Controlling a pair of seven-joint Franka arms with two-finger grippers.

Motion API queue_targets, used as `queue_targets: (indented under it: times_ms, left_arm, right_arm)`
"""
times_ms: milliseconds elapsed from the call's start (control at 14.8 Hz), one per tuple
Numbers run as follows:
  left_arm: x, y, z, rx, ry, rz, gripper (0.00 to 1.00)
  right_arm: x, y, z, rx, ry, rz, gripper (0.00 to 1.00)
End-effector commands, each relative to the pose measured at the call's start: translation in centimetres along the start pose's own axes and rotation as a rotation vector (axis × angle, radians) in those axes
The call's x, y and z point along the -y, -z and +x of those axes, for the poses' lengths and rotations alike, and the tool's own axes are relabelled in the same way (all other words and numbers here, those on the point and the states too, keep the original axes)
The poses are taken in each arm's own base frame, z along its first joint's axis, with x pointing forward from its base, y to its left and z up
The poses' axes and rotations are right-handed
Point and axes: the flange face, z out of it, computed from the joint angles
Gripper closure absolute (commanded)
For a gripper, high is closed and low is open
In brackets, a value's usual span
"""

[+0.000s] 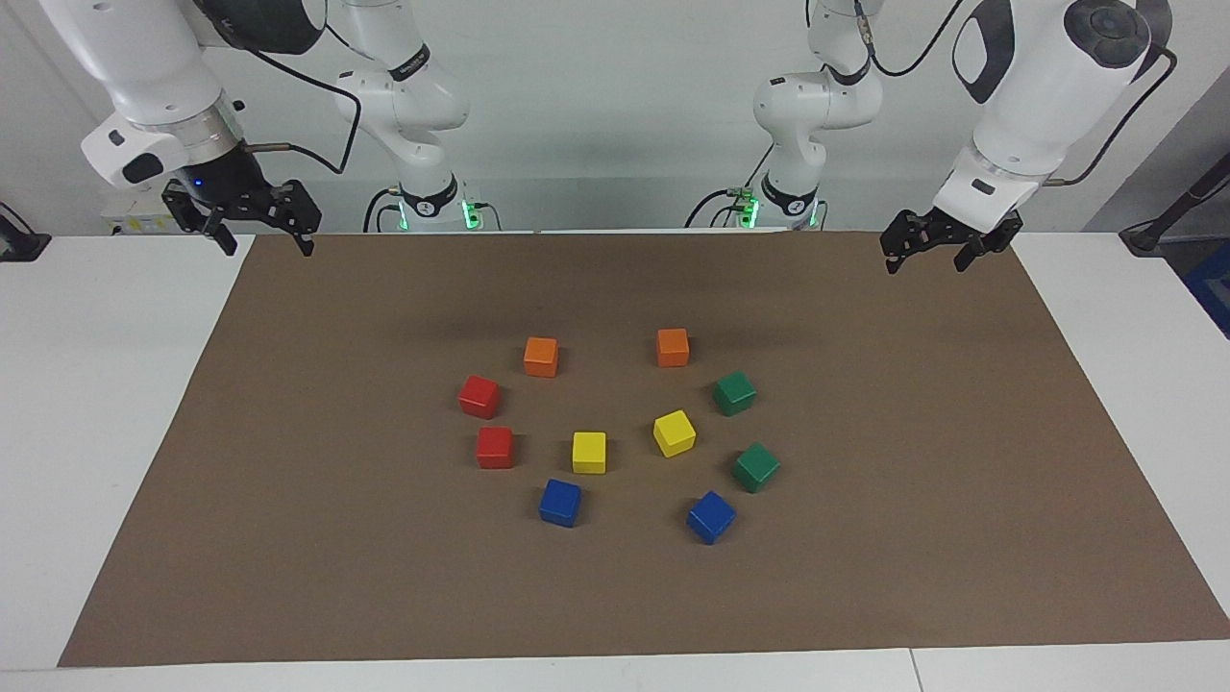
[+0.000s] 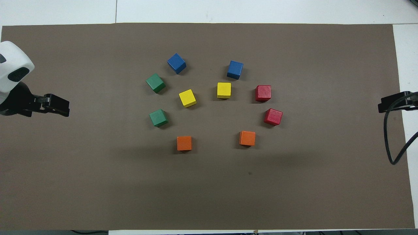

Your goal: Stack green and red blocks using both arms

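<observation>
- While both white jointed arms are waiting raised at the left and right edges of the brown paper mat (image 1: 288,577), ten small glossy cubes are lying in a loose ring at its middle, none stacked, none touching another;
- left black two-finger gripper (image 1: 924,256) is hanging near the middle of the mat's edge at the left arm's end, fingers spread apart, holding nothing; right black two-finger gripper (image 1: 264,234) is hanging near the middle of the edge at the right arm's end, fingers spread wide, likewise holding nothing;
- two dark green cubes are sitting toward the left arm's end of the ring, one (image 1: 734,392) nearer to the robots, the other (image 1: 756,467) farther; both are resting flat on the mat;
- two bright red cubes are sitting toward the right arm's end, one (image 1: 479,396) nearer to the robots, the other (image 1: 495,447) farther and just beside it;
- two orange cubes (image 1: 541,357) (image 1: 673,347) are lying nearest to the robots; two yellow cubes (image 1: 589,452) (image 1: 675,432) are lying in the middle; two blue cubes (image 1: 560,502) (image 1: 711,516) are lying farthest;
- white table (image 1: 96,384) is showing around the mat.
</observation>
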Motion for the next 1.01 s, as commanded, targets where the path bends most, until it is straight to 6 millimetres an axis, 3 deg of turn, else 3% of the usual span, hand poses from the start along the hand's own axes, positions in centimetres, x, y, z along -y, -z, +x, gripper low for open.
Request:
queue_targets:
  times_ms: [0,404,943]
  left_arm:
    - [0.3,0.3,0.0,-0.015,-0.007,-0.008,0.0]
    - [-0.2,0.4,0.1,-0.026,-0.012,-0.006,0.0]
    - [-0.7,-1.2,-0.4,-0.034,-0.011,-0.003,0.0]
  right_arm:
    - [0.0,0.0,-0.6,-0.007,0.006,0.007,0.0]
    - [0.0,0.1,-0.6,-0.01,0.005,0.006,0.0]
    - [-0.1,0.0,-0.6,-0.005,0.005,0.008,0.0]
